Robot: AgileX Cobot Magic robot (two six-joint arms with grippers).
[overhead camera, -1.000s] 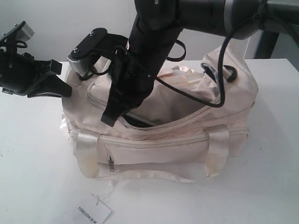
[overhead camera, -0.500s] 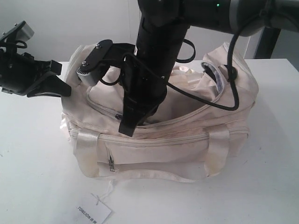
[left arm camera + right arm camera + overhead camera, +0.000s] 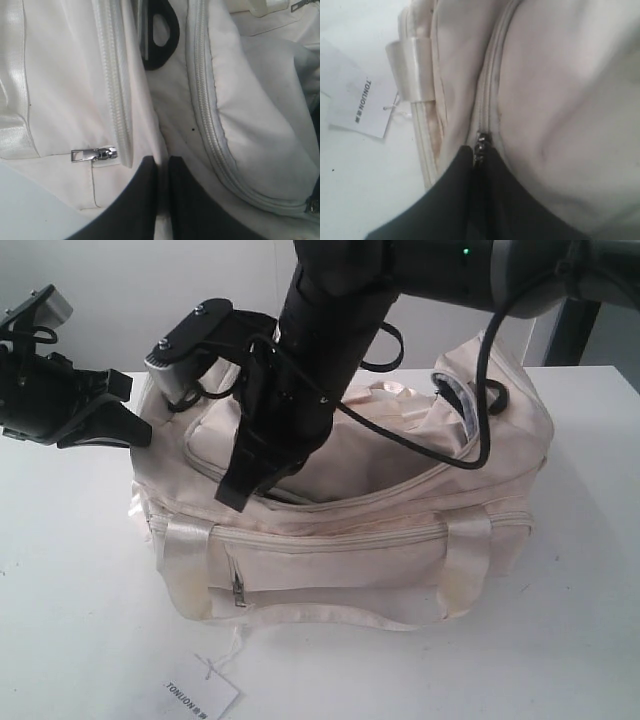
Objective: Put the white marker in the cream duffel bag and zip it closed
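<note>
The cream duffel bag [image 3: 350,550] lies on the white table. My right arm reaches across it, and my right gripper [image 3: 233,498] sits at the left end of the curved top zipper. In the right wrist view the right gripper [image 3: 479,150] is shut on the dark zipper slider [image 3: 480,141], and the zip past it runs closed over the bag [image 3: 570,100]. My left gripper [image 3: 135,430] is at the bag's left end. It [image 3: 162,162] is shut on a fold of the bag's fabric [image 3: 65,75]. The white marker is out of view.
A white paper tag [image 3: 200,690] printed TONLION lies on the table [image 3: 70,590] in front of the bag, also the tag [image 3: 357,102] in the right wrist view. A silver pocket zip pull [image 3: 92,154] and a black D-ring [image 3: 160,35] sit near the left gripper.
My right gripper slid right along the top zipper, then back to its left end. The dark gap in the bag's opening has narrowed to a slit. The left gripper has stayed put.
</note>
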